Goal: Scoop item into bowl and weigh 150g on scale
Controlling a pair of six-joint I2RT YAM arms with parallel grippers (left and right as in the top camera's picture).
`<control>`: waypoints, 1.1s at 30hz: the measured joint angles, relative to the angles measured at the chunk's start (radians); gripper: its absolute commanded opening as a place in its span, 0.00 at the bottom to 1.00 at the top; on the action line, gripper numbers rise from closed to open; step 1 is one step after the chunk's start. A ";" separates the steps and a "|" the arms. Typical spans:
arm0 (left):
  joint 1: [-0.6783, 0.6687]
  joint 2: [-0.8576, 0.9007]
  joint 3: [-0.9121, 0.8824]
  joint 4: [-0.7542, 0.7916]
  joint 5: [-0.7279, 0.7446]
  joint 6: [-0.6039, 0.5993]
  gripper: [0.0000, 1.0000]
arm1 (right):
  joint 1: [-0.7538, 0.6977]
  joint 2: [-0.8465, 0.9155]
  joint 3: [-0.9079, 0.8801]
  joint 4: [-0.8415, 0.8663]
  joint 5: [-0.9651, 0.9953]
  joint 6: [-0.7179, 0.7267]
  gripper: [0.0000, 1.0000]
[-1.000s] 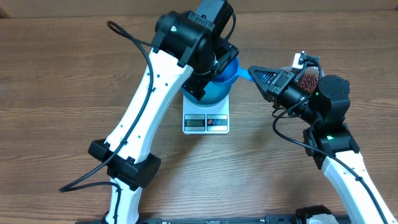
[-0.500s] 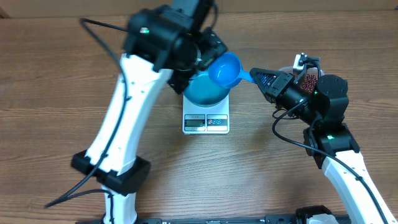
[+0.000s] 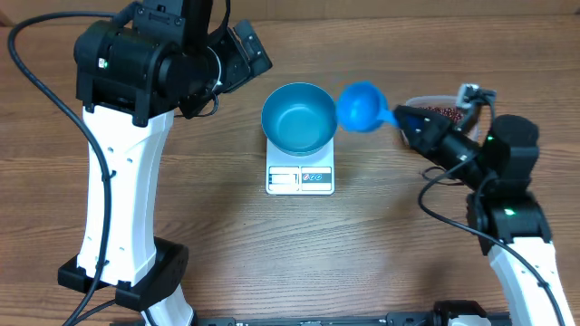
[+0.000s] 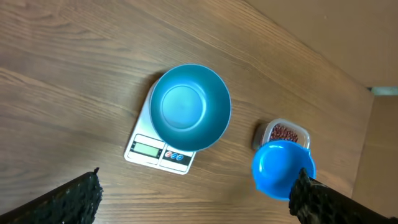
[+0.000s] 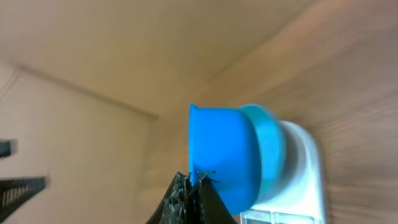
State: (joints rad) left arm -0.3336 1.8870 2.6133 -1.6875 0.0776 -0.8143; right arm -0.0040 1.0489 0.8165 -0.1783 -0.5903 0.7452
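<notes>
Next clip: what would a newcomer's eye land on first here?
The deep blue bowl, empty, sitting on the small white scale mid-table. Just right of it, the right gripper pinches the handle of a bright blue scoop, which looks empty, with a clear tub of red-brown beans further right. The left arm looms high at the left.
</notes>
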 measured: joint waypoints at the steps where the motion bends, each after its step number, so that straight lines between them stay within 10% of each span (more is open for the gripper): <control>1: 0.000 0.000 0.000 0.000 0.000 0.008 1.00 | -0.016 -0.009 0.015 -0.053 0.015 -0.027 0.04; 13: 0.000 0.001 0.000 0.000 -0.027 0.086 0.99 | -0.066 -0.053 0.291 -0.640 0.405 -0.395 0.04; 33: -0.119 0.152 0.000 0.000 -0.018 0.513 0.92 | -0.067 -0.056 0.351 -0.705 0.778 -0.637 0.04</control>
State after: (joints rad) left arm -0.4530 2.0388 2.6133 -1.6875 0.0597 -0.3012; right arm -0.0708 0.9924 1.1671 -0.8829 0.1879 0.1078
